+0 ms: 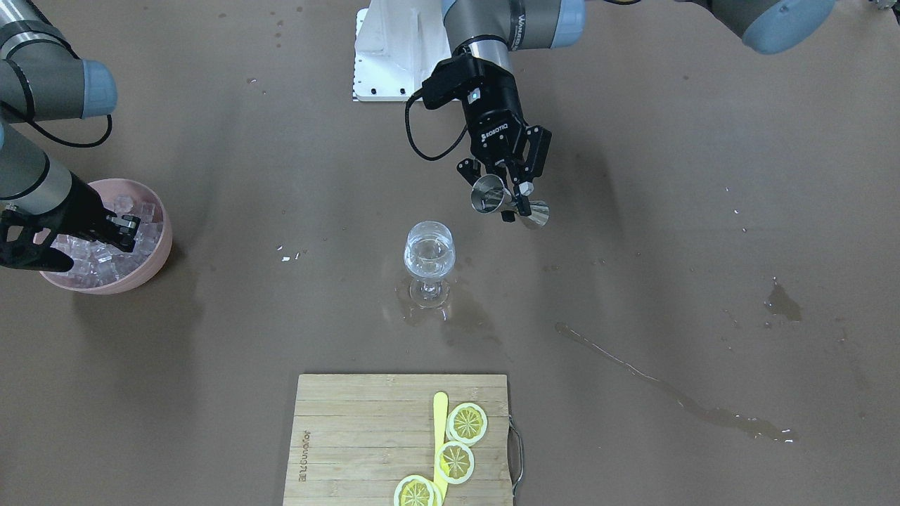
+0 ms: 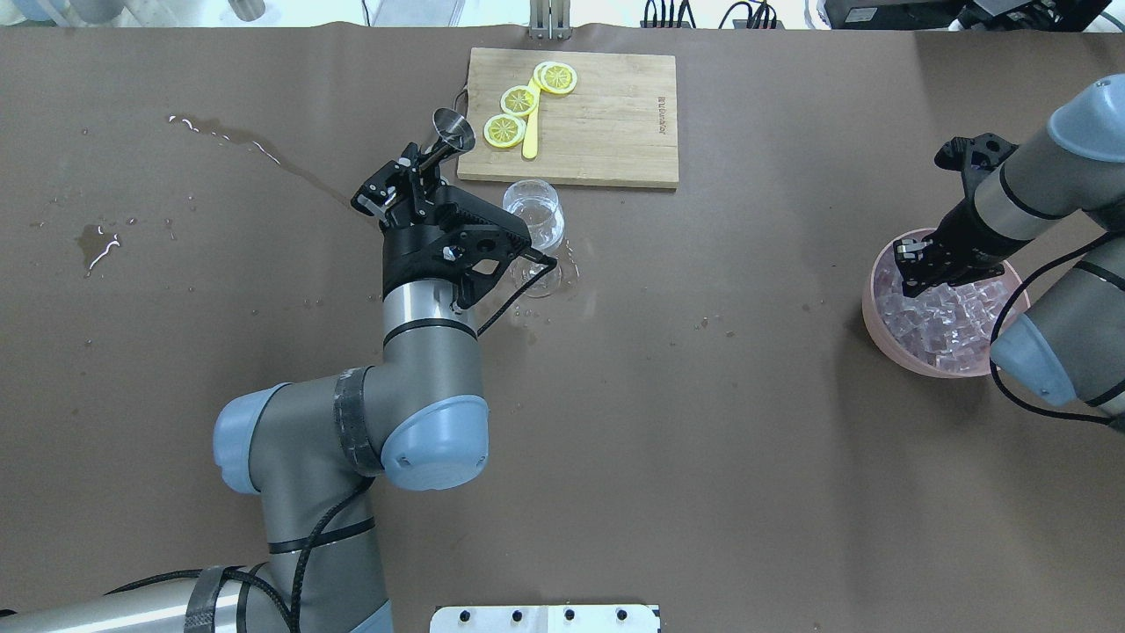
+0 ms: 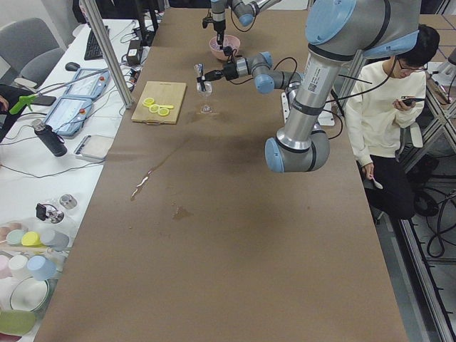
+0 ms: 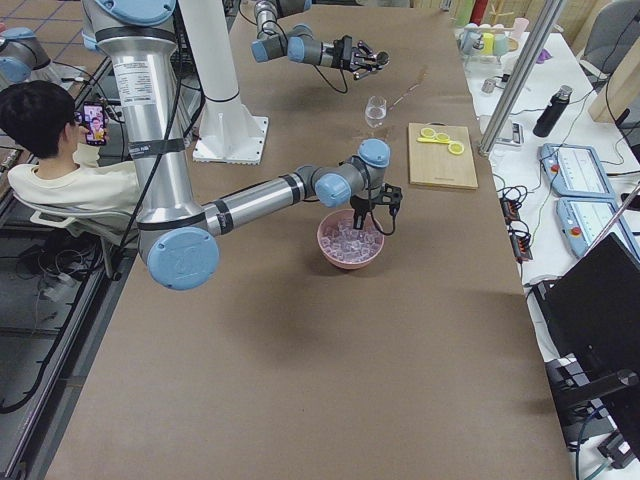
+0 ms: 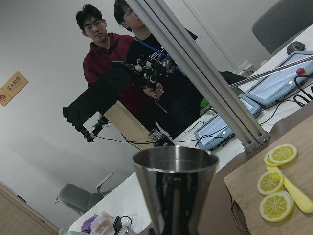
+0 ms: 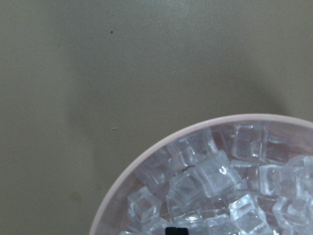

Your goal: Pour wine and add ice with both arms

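Left gripper [image 1: 512, 196] clamps jigger [image 1: 487, 195] beside the glass [image 1: 429, 250]; jigger axis tilted, one mouth raised. Right gripper [image 2: 912, 269] among ice [image 2: 954, 322]; jaws shut.

Jigger [image 1: 508, 199] near glass [image 1: 429, 256]; wide gap to bowl [image 1: 160, 256].

The brown table [image 1: 633, 295] bears a glass [image 1: 429, 258], pink bowl [image 1: 166, 242], cutting board [image 1: 351, 436], puddles [image 1: 668, 393].

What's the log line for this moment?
left gripper: holding jigger tilted near glass | wine: in glass | right gripper: down in ice bowl, jaws shut
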`<state>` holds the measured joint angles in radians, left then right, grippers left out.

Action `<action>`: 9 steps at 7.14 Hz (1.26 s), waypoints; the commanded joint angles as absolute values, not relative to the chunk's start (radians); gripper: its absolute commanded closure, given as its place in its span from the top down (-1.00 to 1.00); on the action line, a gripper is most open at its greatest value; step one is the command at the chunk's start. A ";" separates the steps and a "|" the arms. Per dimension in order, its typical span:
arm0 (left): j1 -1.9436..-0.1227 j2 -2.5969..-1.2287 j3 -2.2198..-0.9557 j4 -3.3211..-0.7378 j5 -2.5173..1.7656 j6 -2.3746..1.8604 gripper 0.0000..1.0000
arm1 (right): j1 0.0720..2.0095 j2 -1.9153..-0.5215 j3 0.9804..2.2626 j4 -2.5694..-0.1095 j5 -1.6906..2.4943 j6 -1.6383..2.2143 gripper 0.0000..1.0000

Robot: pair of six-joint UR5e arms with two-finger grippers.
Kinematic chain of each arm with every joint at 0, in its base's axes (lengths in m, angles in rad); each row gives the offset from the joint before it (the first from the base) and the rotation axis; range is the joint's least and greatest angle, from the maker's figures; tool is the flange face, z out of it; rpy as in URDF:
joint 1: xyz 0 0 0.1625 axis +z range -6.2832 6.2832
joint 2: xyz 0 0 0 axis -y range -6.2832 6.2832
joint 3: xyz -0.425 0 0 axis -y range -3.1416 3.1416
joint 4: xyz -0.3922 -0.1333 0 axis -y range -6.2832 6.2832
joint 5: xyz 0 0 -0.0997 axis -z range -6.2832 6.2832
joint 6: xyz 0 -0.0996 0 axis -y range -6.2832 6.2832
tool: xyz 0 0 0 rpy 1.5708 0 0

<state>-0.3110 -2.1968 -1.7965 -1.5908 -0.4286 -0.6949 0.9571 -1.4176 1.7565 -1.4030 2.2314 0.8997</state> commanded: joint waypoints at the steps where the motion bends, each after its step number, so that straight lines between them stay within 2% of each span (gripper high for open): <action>1: -0.299 -2.248 -1.722 -1.585 -0.388 -0.695 -1.00 | 0.956 -1.420 1.766 -1.411 2.230 0.900 -0.27; 2: -0.293 -2.266 -1.697 -1.577 -0.377 -0.695 -1.00 | 0.954 -1.424 1.761 -1.407 2.226 0.900 0.28; 3: -0.288 -2.275 -1.697 -1.539 -0.365 -0.696 -1.00 | 0.954 -1.440 1.759 -1.399 2.223 0.894 0.47; 6: -0.272 -2.293 -1.690 -1.455 -0.342 -0.695 -1.00 | 0.956 -1.456 1.767 -1.397 2.224 0.888 0.80; 9: -0.272 -2.302 -1.689 -1.329 -0.342 -0.696 -1.00 | 0.954 -1.460 1.759 -1.396 2.221 0.884 0.85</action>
